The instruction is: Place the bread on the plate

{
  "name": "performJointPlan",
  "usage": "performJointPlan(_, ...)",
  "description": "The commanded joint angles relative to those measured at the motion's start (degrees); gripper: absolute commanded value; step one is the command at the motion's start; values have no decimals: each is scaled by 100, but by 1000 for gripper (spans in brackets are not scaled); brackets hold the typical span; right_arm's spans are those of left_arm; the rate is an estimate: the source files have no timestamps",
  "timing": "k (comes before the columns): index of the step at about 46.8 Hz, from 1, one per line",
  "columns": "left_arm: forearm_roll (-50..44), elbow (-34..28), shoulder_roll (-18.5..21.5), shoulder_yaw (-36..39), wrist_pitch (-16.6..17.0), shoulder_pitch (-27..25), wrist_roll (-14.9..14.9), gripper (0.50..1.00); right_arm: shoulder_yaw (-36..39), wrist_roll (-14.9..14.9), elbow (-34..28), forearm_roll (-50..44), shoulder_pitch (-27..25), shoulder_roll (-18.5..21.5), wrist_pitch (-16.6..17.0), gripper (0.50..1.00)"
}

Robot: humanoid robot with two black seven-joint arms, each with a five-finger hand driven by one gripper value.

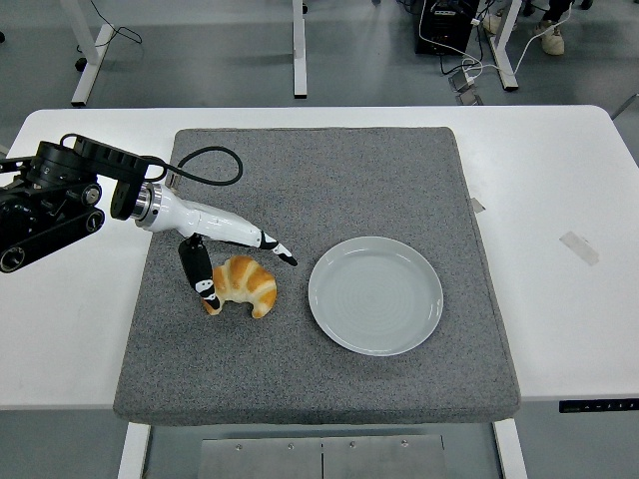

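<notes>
A golden croissant (246, 284) lies on the grey mat (329, 180), left of a round white plate (375, 295) that holds nothing. My left hand (225, 249) reaches in from the left and sits just over the croissant's upper left. Its fingers (275, 246) are spread: some point right above the croissant, and the thumb (199, 269) hangs down at its left end, touching or nearly touching it. The hand holds nothing. The right arm is out of view.
The grey mat covers the middle of the white table (559, 190). A black cable (210, 160) loops from my left wrist over the mat's upper left. Two bits of tape (579, 246) lie on the table at the right.
</notes>
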Motion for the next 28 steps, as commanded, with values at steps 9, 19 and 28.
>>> performJointPlan(9,7,1,-62,49,46,1,0,977,7,0,0,0,17,0,1,1000)
performJointPlan(19,24,1,-80,58,195,-26,0,910,7,0,0,0,25,0,1,1000)
performJointPlan(28,332,1,-88,84,397,10,0,798,7,0,0,0,25,0,1,1000)
